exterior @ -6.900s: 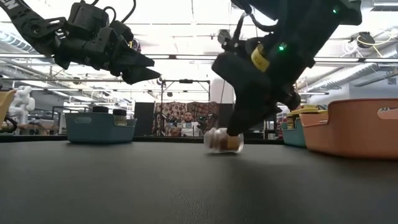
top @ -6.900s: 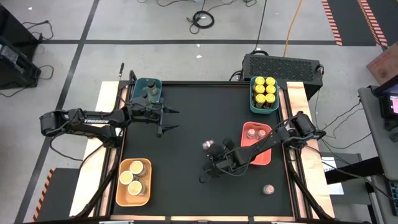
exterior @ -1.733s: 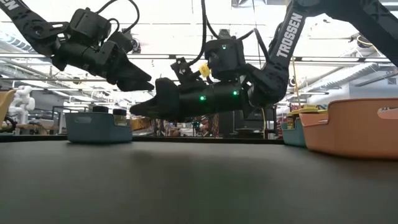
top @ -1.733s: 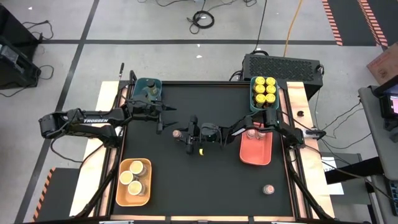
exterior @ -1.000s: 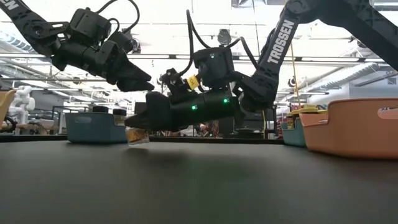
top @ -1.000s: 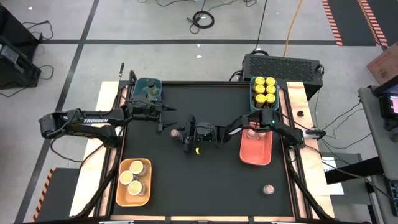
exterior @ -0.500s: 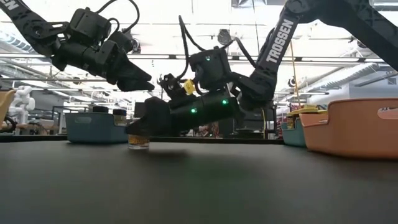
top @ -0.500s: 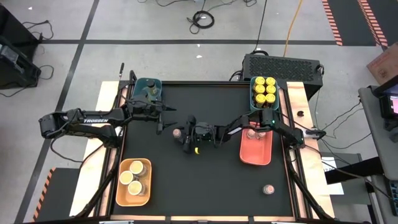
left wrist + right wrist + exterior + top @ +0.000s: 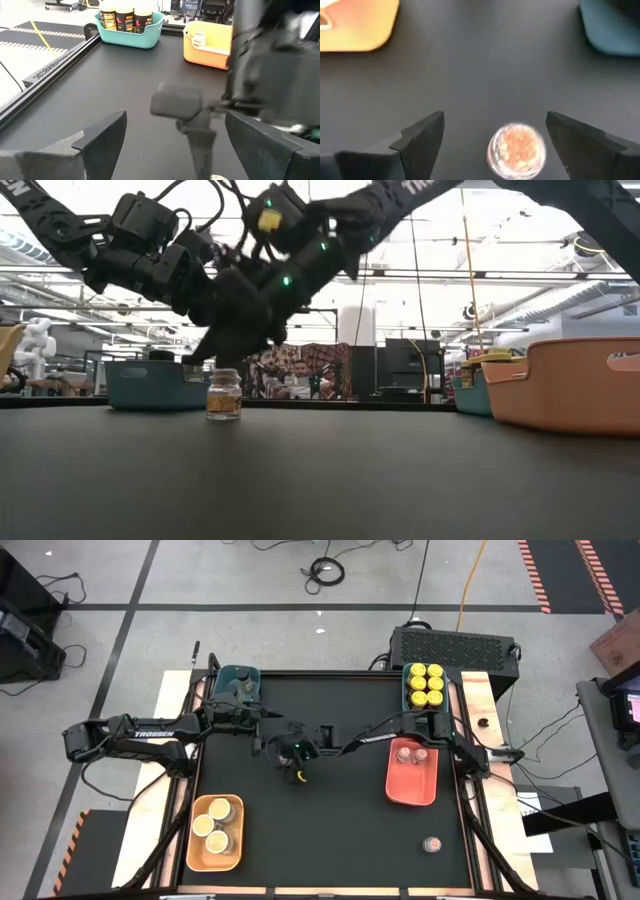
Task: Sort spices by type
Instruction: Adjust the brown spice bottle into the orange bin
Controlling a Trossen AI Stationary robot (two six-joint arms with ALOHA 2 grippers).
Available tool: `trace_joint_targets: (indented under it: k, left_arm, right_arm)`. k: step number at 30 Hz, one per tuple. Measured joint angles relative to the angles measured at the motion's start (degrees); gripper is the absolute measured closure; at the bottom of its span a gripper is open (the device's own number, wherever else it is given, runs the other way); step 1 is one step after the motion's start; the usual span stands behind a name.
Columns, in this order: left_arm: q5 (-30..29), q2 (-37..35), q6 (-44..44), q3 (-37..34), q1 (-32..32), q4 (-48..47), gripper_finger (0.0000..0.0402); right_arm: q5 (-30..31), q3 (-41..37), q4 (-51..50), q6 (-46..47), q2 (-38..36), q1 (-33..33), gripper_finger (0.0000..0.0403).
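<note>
High view: overhead, straight down, whole table point(image 9: 330, 830). Low view: table-top level, facing room. Wrist views: close, forward past own fingers. All share table.

The table point(image 9: 330, 830) was black. The trays were teal point(image 9: 238, 675), orange point(image 9: 214, 832) and pink point(image 9: 412, 772). Yellow lids point(image 9: 426, 683) sat at two o'clock.

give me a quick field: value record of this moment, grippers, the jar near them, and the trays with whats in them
right gripper: open, above the small jar, fingers either side without touching
small jar: upright on the black table, left of centre
left gripper: open, hovering near the teal tray
teal tray: far left, dark-lidded jars
green tray: far right, yellow-lidded jars
red tray: right side, pinkish-lidded jars
orange tray: near left, tan-lidded jars
stray jar: alone, near right
</note>
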Motion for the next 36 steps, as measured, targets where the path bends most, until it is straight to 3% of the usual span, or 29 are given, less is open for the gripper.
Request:
trace_joint_targets:
  k: [4,20,23,30,36]
  left_arm:
    - [0.0,0.0,0.0,0.0,0.0,-0.1,0.0061]
    - [-0.3,0.1,0.6,-0.2,0.0,-1.6,0.0061]
    - [-1.1,0.1,1.3,-0.1,0.0,-2.2,0.0061]
    - [-9.9,-0.1,3.8,0.1,0.3,-8.0,0.0061]
    - [-10.6,-0.1,4.2,0.1,0.7,-9.3,0.0061]
  right_arm:
    - [0.4,4.1,-5.2,-2.4,0.1,0.0,0.0061]
    - [0.2,3.7,-6.0,0.3,2.9,-1.5,0.0069]
    - [0.3,3.7,-7.3,1.1,2.9,-1.5,0.0082]
    - [0.4,3.4,-8.6,1.4,3.3,-1.6,0.0134]
    - [1.8,3.5,-6.8,1.3,3.3,-1.6,0.0177]
